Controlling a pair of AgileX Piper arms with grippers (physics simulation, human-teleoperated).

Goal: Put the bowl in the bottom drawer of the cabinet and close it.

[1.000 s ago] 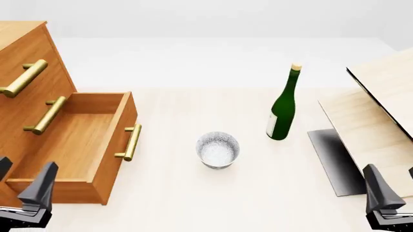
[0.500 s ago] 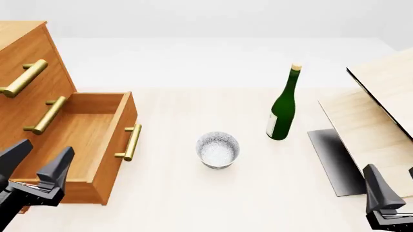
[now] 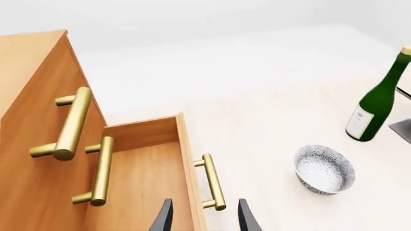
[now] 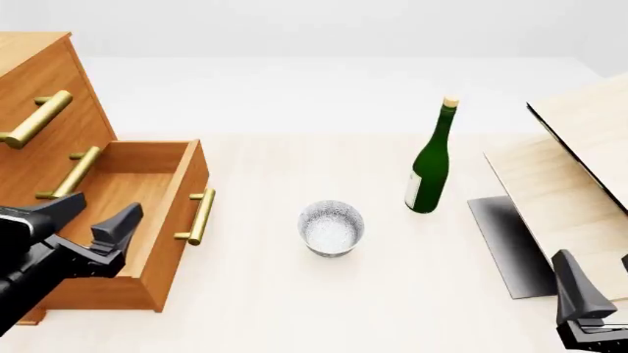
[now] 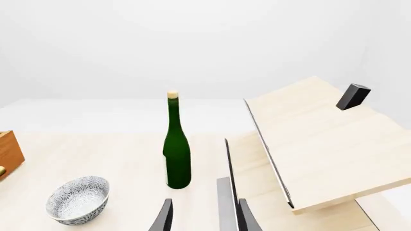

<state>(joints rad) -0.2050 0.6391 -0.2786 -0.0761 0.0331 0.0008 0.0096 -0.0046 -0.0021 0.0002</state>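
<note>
The white speckled bowl [image 4: 332, 228] stands upright on the table's middle, also seen in the left wrist view [image 3: 324, 169] and the right wrist view [image 5: 78, 199]. The orange-brown cabinet [image 4: 40, 81] fills the left side. Its bottom drawer [image 4: 118, 195] is pulled open and holds nothing, brass handle [image 4: 199, 215] toward the bowl. My left gripper [image 4: 93, 217] hovers open over the drawer's near part, well left of the bowl; its fingers [image 3: 163, 217] straddle the drawer front in the wrist view. My right gripper [image 4: 598, 287] rests open at the near right corner, far from the bowl.
A green wine bottle [image 4: 430, 165] stands upright behind and to the right of the bowl. Pale wood boards [image 4: 569, 169] and a dark grey plate [image 4: 505, 243] occupy the right side. The two upper drawers [image 4: 44, 118] are shut.
My left gripper has risen from the near left corner and moved forward and rightward over the open drawer. The right arm, bowl and drawer have not moved.
</note>
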